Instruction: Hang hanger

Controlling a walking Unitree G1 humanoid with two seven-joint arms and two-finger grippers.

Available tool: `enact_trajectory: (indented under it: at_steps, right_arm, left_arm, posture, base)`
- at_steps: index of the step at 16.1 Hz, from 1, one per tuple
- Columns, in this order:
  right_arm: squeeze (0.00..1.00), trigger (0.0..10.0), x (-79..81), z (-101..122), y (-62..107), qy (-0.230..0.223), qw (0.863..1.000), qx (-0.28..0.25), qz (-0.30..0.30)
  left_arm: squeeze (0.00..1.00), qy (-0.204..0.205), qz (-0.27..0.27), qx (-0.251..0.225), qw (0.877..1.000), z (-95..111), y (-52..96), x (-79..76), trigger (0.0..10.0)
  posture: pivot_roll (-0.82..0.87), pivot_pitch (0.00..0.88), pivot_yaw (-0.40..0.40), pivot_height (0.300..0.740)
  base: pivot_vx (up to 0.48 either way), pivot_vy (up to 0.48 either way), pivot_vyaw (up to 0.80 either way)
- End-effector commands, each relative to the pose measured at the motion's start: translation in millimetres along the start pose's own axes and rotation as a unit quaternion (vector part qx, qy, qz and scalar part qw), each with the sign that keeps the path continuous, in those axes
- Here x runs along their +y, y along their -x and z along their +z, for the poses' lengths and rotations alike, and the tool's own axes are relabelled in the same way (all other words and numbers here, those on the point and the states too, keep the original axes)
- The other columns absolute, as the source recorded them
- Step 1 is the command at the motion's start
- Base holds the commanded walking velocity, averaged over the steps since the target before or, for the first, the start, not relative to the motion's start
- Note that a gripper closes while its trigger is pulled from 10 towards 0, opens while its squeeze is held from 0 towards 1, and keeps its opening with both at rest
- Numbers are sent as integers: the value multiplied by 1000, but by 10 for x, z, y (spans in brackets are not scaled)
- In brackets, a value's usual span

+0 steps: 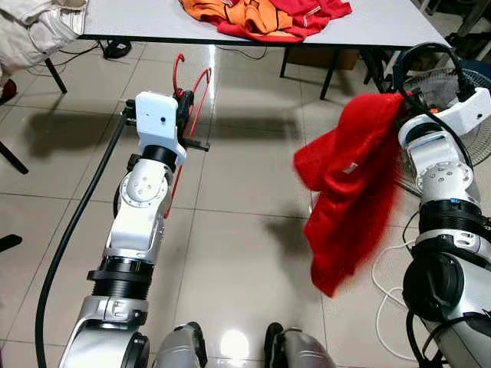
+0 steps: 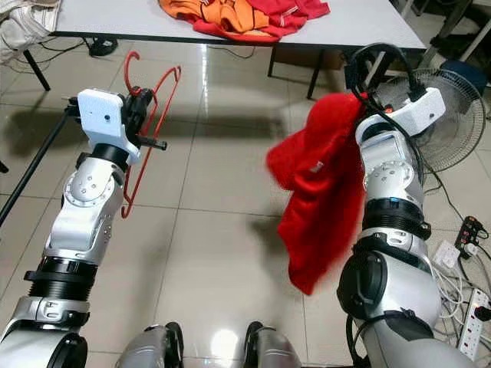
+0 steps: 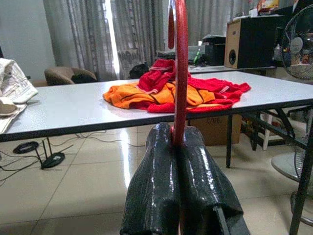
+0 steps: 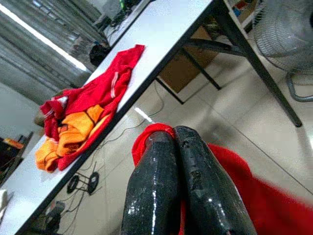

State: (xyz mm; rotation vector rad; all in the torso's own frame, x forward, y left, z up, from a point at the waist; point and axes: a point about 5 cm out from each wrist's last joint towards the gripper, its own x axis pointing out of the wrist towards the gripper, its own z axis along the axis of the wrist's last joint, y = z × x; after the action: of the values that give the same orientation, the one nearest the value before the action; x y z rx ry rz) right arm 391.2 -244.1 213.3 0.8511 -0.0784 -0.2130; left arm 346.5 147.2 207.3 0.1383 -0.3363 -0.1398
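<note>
Left gripper pinched tight on thin red wire hanger, held above the tiled floor, short of the white rectangular table; hook points toward that table. Right gripper clamped on a red fleece garment that droops below it, also short of the table. Orange and red clothes pile lies on the table.

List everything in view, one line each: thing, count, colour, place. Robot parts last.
Hanger: one, red, gripped in the left gripper.
Garment: one, red, hanging from the right gripper.
Clothes pile: red and orange, on the table.
Table: one, white, ahead.
Fan: one, grey, on the floor at right.
Power strips: white, floor at right.
Left gripper: black, shut on the hanger.
Right gripper: black, shut on the garment.
</note>
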Motion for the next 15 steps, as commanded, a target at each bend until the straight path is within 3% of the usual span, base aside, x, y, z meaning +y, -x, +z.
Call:
enact_trajectory:
  at_steps: [1,3,4,5,7,10,12,15]
  right_arm:
    - [0,0,94,113,-19,-5,1000,-22,6]
    - [0,0,203,55,-16,52,996,20,62]
    - [0,0,303,-30,30,128,979,71,144]
    - [0,0,347,-60,74,173,962,92,192]
    - [0,0,344,-26,138,265,925,107,250]
    - [0,0,295,146,120,310,910,98,258]
    - [0,0,309,178,132,327,896,104,283]
    - [0,0,245,154,142,363,877,111,294]
  left_arm:
    - [0,6,-9,-1,1000,13,2,-37,10000]
    - [0,9,-10,0,1000,14,-7,-60,10000]
    - [0,11,-12,0,1000,13,-5,-68,10000]
    - [0,12,-13,0,1000,14,-4,-73,10000]
    - [0,12,-18,1,1000,12,0,-71,10000]
    - [0,6,-42,-4,999,51,-16,-26,10000]
    - [0,7,-98,-10,995,124,-30,-25,10000]
    - [0,59,-186,-37,980,367,18,51,10000]
  posture:
    - [-138,163,-36,740]
    - [-145,165,-38,740]
    - [-150,168,-38,740]
    - [-153,169,-40,740]
    - [-153,169,-42,740]
    - [-144,153,-45,740]
    - [-144,153,-45,740]
    - [-134,151,-48,740]
  base:
    - [0,0,0]
    - [0,0,0]
    - [0,0,0]
    - [0,0,0]
    - [0,0,0]
    - [0,0,0]
    - [0,0,0]
    - [0,0,0]
